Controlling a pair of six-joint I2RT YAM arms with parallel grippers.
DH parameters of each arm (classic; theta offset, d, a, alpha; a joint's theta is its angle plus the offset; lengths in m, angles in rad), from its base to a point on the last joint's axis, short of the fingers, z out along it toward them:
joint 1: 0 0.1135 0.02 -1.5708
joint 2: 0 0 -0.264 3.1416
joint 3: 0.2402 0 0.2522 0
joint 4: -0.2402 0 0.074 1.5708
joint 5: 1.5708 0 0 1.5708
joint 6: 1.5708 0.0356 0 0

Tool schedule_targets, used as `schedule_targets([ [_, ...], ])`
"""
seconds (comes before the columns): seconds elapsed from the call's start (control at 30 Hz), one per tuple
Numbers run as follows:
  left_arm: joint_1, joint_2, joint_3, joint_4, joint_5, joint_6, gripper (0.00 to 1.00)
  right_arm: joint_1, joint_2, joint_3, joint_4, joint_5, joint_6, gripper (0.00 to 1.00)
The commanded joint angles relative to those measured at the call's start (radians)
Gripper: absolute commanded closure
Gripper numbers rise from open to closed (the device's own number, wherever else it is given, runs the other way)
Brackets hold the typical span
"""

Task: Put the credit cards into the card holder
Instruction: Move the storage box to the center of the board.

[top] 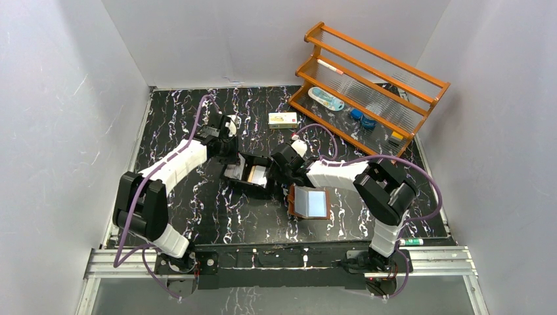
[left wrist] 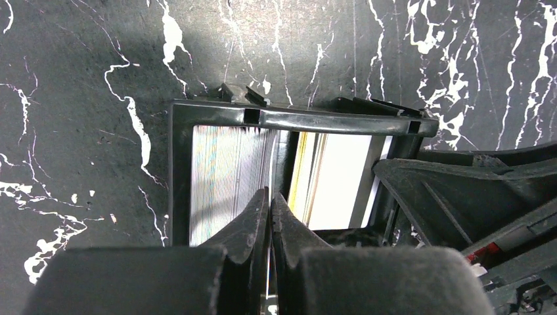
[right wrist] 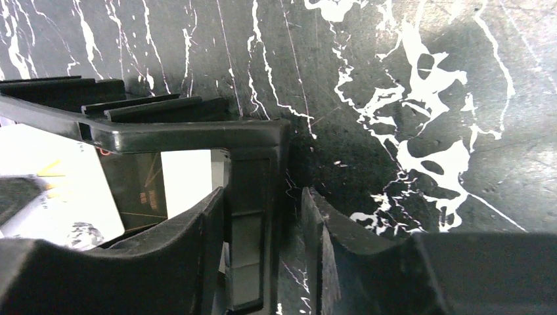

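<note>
A black tray (top: 244, 188) sits mid-table with credit cards (top: 257, 174) in it. In the left wrist view a packed row of thin cards on edge fills its left bay and white cards (left wrist: 335, 177) lean in the right bay. My left gripper (left wrist: 270, 191) hangs over the divider, shut, with a thin white card edge pinched between its fingers. My right gripper (right wrist: 263, 191) is open, its jaws either side of the tray's right wall (right wrist: 253, 197) with a gap on the outer side. The brown card holder (top: 292, 197) lies open in front of the tray, showing a pale blue inner face.
An orange wooden rack (top: 368, 85) with small items stands at the back right. A white-and-yellow carton (top: 282, 119) lies behind the tray. A marker (top: 410, 241) rests by the right arm's base. Grey walls close in both sides and the back.
</note>
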Motion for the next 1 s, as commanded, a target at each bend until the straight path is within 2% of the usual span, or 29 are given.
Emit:
schedule_targets([
  [0.0,0.015,-0.084,0.029,-0.011,0.042,-0.008,1.00,-0.009,-0.058,0.042,-0.114,0.027,-0.128,0.44],
  [0.17,0.015,-0.117,0.088,-0.048,0.054,-0.024,1.00,-0.011,-0.164,0.097,-0.139,-0.003,-0.262,0.35],
  [0.3,0.017,-0.158,0.114,-0.054,0.091,-0.053,1.00,-0.023,-0.256,0.092,-0.081,-0.112,-0.379,0.35],
  [0.4,0.016,-0.186,0.132,-0.048,0.156,-0.089,1.00,-0.044,-0.347,0.031,0.015,-0.241,-0.396,0.39],
  [0.57,0.016,-0.288,0.089,0.064,0.407,-0.204,1.00,-0.119,-0.537,-0.165,0.279,-0.457,-0.258,0.44],
  [0.7,0.018,-0.369,-0.015,0.313,0.627,-0.402,1.00,-0.162,-0.619,-0.222,0.362,-0.530,-0.171,0.45],
  [0.83,0.015,-0.413,-0.105,0.518,0.738,-0.601,1.00,-0.170,-0.639,-0.232,0.389,-0.562,-0.119,0.45],
  [0.97,0.015,-0.432,-0.134,0.563,0.766,-0.645,1.00,-0.176,-0.653,-0.256,0.465,-0.591,-0.068,0.48],
])
